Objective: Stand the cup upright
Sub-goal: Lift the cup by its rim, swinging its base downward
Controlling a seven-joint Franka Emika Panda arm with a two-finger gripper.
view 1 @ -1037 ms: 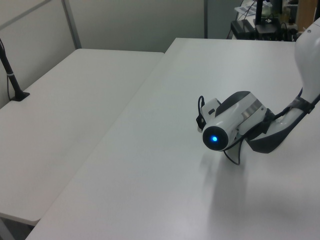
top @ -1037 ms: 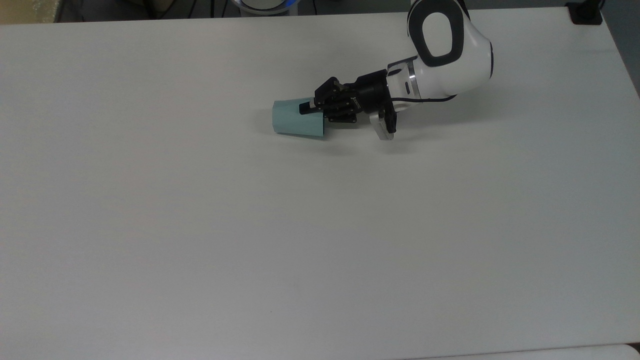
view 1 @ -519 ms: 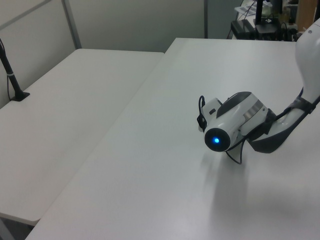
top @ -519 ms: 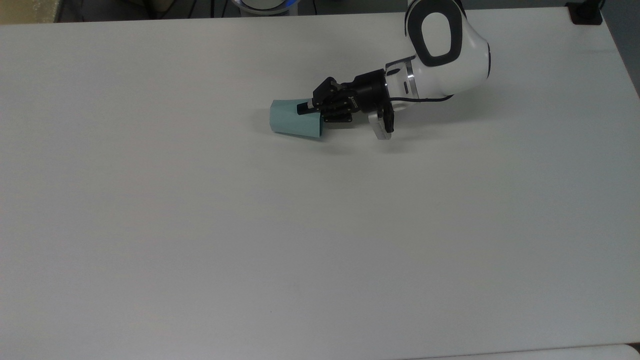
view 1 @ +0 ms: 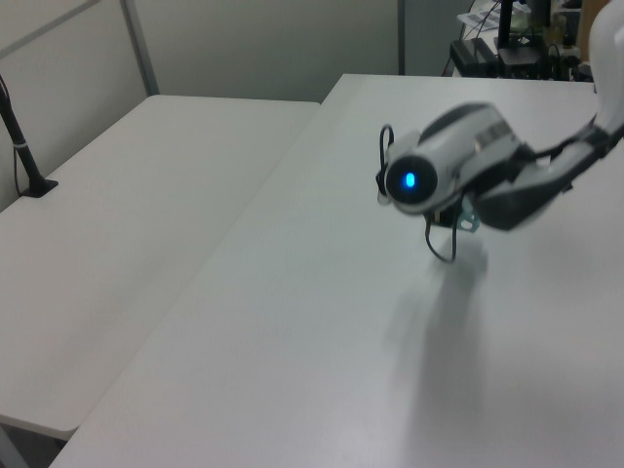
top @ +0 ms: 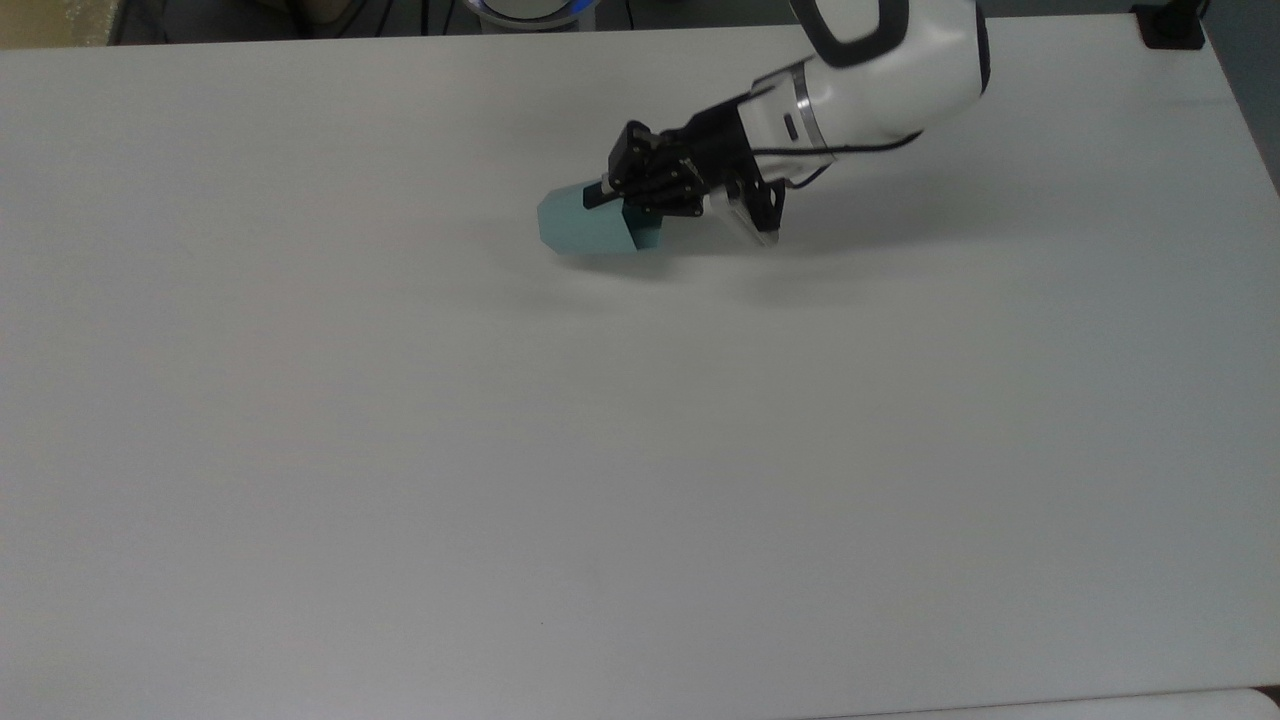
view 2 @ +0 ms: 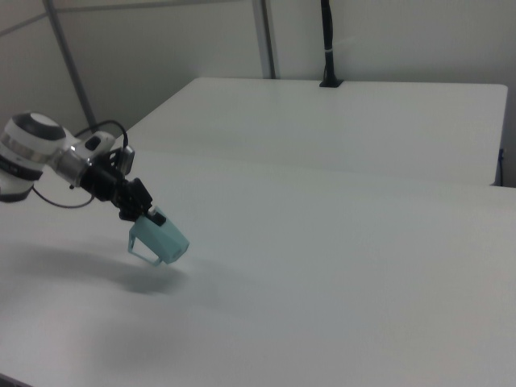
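At the tip of the gripper (top: 603,193), on the top view's left of it, the cup (top: 585,224) hangs clear of the white worktop (top: 400,450), its own shadow lying on the surface just below. The cup is pale teal with faceted sides and is tilted, its narrow base pointing toward the top view's left and away from the gripper. The black fingers are pinched on the cup's wall at its wide end. In the right view the cup (view 2: 160,239) sits to the right of and below the gripper (view 2: 150,216), slanting downward, with its small handle loop on the lower left side. Behind the gripper, toward the top view's right, the white arm (top: 880,60) reaches back to the worktop's far edge. No writing on the gripper or cup can be read.
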